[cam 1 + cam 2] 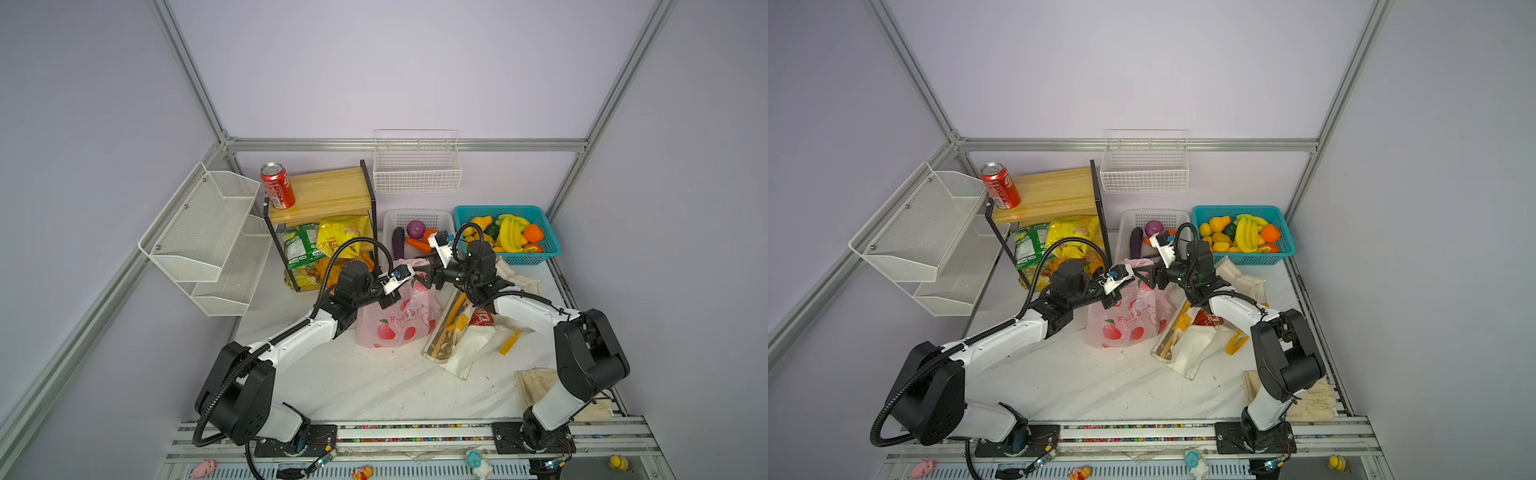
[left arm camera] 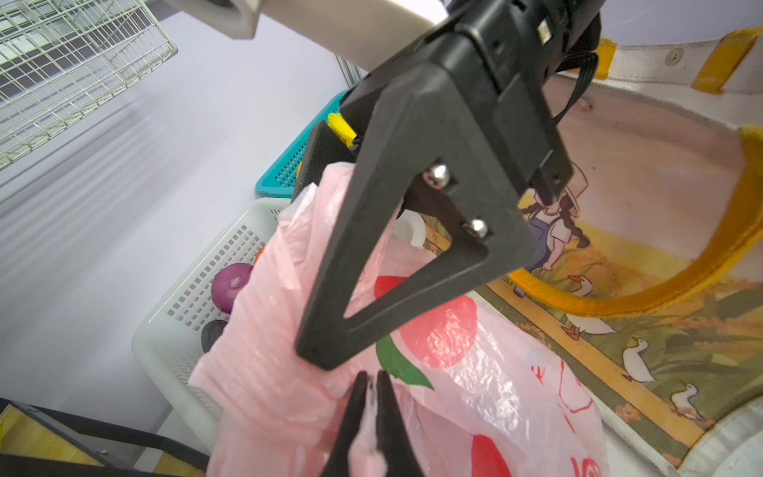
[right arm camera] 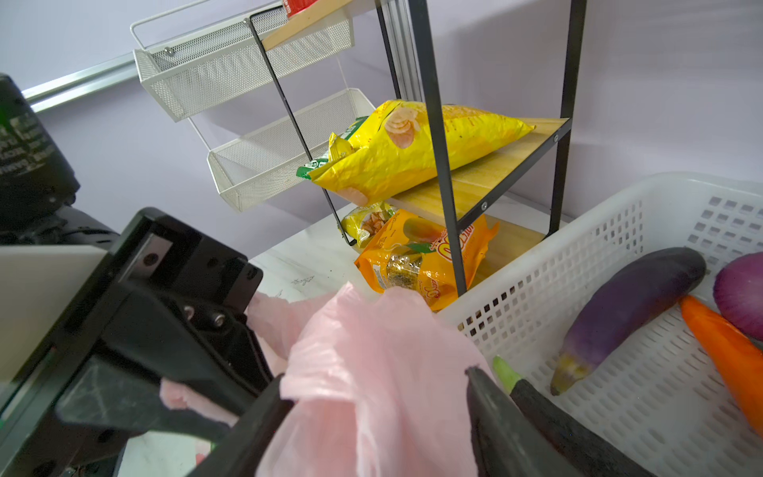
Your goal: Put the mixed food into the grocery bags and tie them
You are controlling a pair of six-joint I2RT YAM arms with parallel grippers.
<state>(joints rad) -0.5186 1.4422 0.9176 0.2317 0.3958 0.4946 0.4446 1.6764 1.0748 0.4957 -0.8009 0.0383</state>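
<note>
Inside the pink bag [image 1: 395,328] nothing can be made out; the right arm [image 1: 528,311] hides part of the white tote [image 1: 471,348]

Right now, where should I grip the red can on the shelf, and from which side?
Grip the can around its round wall, about mid-height, coming from the front right. It stands upright at the left end of the top shelf. The wood to its right is bare, while the mesh rack looks close on its left, so an approach from that side seems tight.

We see the pink bag [image 1: 395,322] and canvas tote [image 1: 467,349] side by side on the marbled table [image 1: 374,386]. Behind them stand a rack [image 1: 324,195], white basket [image 1: 419,217] and teal basket [image 1: 549,246]
</note>
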